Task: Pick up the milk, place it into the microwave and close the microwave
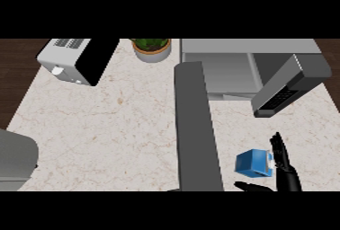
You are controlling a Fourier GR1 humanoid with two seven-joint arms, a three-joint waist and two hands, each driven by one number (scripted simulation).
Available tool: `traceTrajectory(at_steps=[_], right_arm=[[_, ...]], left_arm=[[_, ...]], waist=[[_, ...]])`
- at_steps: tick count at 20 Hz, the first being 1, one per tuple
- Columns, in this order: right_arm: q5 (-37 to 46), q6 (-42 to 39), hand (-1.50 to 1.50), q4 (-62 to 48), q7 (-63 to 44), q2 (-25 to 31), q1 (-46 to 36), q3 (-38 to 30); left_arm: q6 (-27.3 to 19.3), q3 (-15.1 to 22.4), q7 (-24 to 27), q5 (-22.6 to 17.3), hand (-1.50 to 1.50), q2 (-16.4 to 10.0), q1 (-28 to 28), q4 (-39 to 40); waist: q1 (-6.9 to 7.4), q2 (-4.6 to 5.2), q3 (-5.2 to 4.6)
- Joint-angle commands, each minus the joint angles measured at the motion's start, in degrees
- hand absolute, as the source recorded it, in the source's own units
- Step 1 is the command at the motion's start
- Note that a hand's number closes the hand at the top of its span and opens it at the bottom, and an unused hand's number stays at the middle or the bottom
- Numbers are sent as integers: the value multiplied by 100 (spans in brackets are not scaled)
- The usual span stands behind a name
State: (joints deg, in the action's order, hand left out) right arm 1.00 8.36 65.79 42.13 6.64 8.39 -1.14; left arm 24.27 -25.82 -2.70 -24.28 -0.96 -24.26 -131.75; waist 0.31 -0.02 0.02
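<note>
The right hand [288, 172] stood open, fingers straight, just right of the milk [252, 163], thumb spread below it, with the microwave [222, 67] door [289, 85] wide open.

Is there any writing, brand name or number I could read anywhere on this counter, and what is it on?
No text here can be read.
Milk: a pale patch near its top, no letters legible.
Keypad on the microwave: tiny pale marks, too small to read.
Toaster: no lettering shows.
</note>
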Motion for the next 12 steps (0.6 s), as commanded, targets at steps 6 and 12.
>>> traceTrajectory(at_steps=[6,12], right_arm=[[-20,-507,150,-1746,1176,7,-846,-255],[345,152,150,-1361,1674,-130,-689,-157]], left_arm=[[324,-391,-21,-212,-150,-52,134,326],[342,-582,-218,-459,-150,-30,75,107]], waist=[[4,4,1],[-14,-5,-2]])
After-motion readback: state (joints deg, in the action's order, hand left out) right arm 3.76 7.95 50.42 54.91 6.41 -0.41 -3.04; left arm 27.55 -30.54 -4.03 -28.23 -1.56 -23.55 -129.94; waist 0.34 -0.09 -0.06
